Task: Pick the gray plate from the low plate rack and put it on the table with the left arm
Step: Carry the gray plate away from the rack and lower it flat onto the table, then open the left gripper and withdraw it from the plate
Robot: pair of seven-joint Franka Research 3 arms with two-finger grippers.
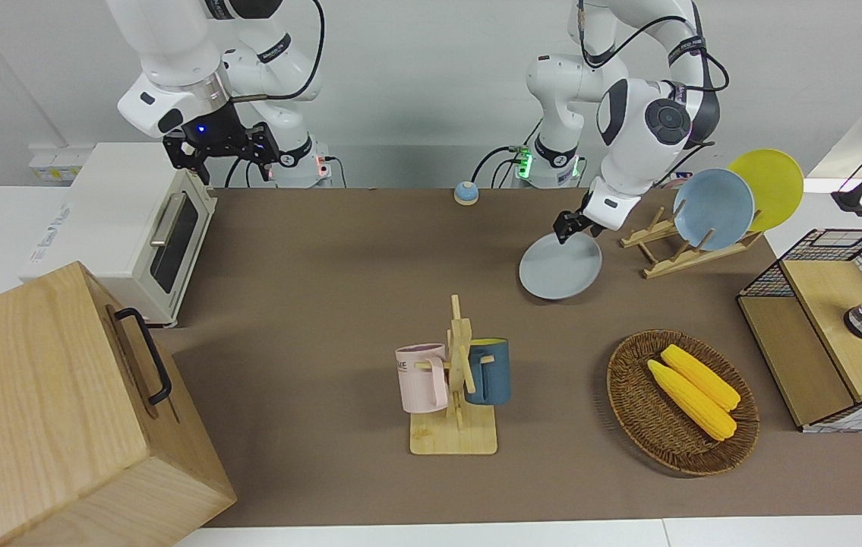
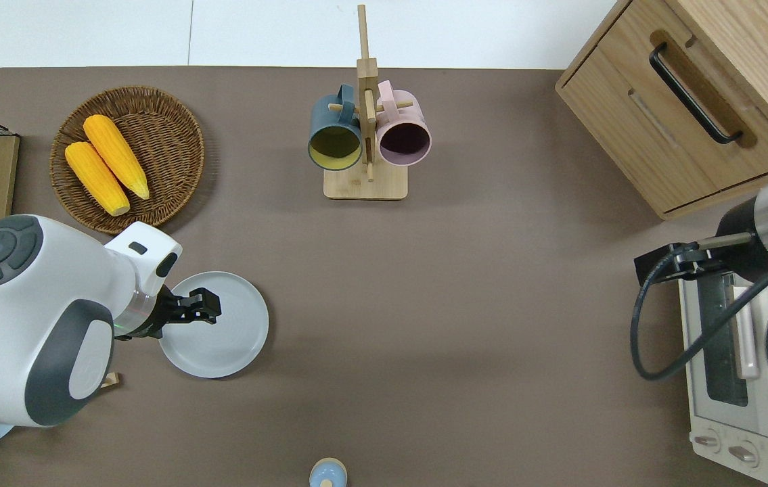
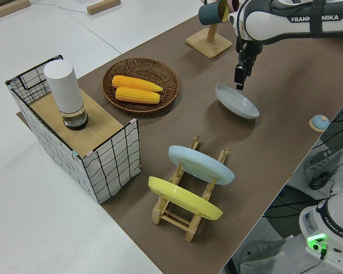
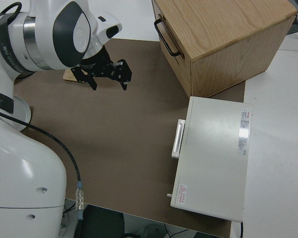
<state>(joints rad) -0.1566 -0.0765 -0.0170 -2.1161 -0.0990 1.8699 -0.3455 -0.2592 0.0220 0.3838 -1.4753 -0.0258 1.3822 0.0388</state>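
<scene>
We have the left gripper (image 1: pixel 572 226) letting go of the gray plate (image 1: pixel 560 267) at its rim nearest the robots, tilted, its other edge apparently on the bench (image 1: pixel 339 304) beside the low plate rack (image 1: pixel 674 251), so it can settle flat. The right arm is parked.

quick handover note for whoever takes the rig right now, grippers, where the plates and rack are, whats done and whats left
Left gripper: letting go of the rim of the gray plate, which is out of the rack and tilted over the table, its lower edge at or near the surface.
Right arm: parked, gripper open.
Blue plate and yellow plate sit in the rack.
Done: plate lifted out and carried toward the table's middle.
Left: let it settle flat, finish releasing, pull away.
</scene>
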